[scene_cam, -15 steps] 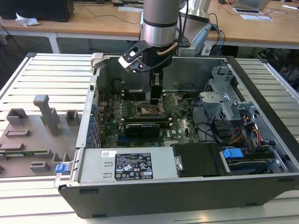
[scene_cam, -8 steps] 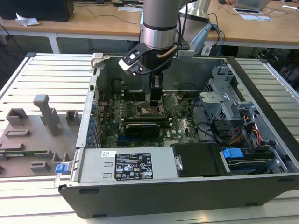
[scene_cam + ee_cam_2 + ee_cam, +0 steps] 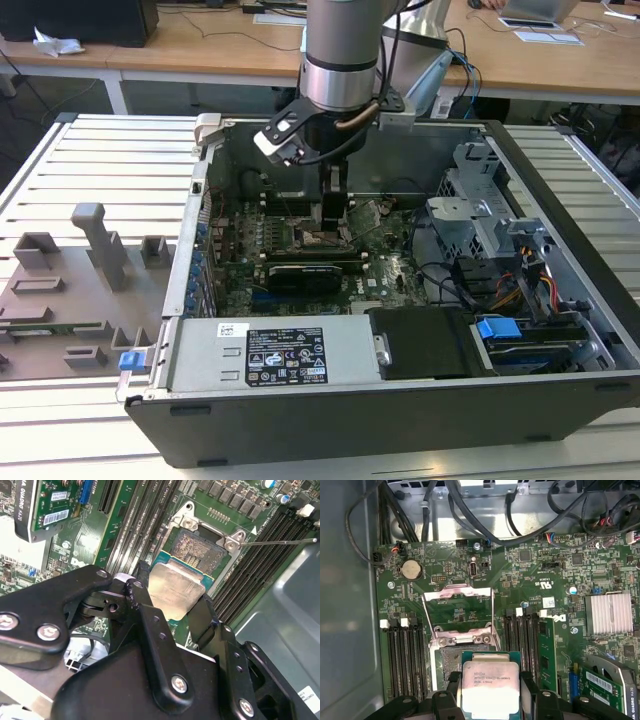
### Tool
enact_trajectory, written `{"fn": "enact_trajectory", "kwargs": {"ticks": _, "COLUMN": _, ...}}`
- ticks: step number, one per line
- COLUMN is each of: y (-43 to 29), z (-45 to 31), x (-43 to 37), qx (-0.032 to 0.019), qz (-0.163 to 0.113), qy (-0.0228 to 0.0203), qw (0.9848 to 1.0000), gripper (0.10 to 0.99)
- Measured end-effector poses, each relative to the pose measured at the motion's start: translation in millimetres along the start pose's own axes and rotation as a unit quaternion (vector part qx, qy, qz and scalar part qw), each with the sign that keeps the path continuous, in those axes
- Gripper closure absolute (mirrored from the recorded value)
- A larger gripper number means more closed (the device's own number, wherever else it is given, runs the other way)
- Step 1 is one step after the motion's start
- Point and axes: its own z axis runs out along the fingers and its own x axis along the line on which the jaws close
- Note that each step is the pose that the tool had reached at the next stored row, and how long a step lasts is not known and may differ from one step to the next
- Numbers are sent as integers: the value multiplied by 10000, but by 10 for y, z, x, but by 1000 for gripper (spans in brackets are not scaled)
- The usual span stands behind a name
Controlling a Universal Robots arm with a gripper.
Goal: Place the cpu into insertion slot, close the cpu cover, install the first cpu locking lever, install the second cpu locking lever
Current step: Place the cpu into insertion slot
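Note:
My gripper (image 3: 172, 606) is shut on the cpu (image 3: 176, 589), a flat square chip with a silver-grey top, its black fingers (image 3: 141, 598) pressing on two opposite edges. In the first wrist view the cpu (image 3: 490, 682) hangs over the near part of the insertion slot (image 3: 446, 661), whose dark contact field (image 3: 201, 550) is still partly bare. The cpu cover (image 3: 457, 592) stands flipped open beyond the slot. A thin locking lever (image 3: 280, 542) sticks out free beside the socket. In the exterior view the gripper (image 3: 333, 216) is low inside the computer case, just above the slot (image 3: 316, 239).
Long black memory slots (image 3: 405, 655) flank the socket on both sides. A black card (image 3: 315, 272) lies close to the socket, a finned heatsink (image 3: 609, 612) to one side, cables (image 3: 470, 515) beyond. The case walls (image 3: 560, 200) and power supply (image 3: 275, 352) enclose the arm.

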Motion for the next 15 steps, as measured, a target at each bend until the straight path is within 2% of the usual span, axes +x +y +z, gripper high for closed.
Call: {"fn": "enact_trajectory", "kwargs": {"ticks": 15, "y": -3, "z": 109, "x": 4, "qx": 0, "qz": 0, "qy": 0, "qw": 10000, "gripper": 541}}
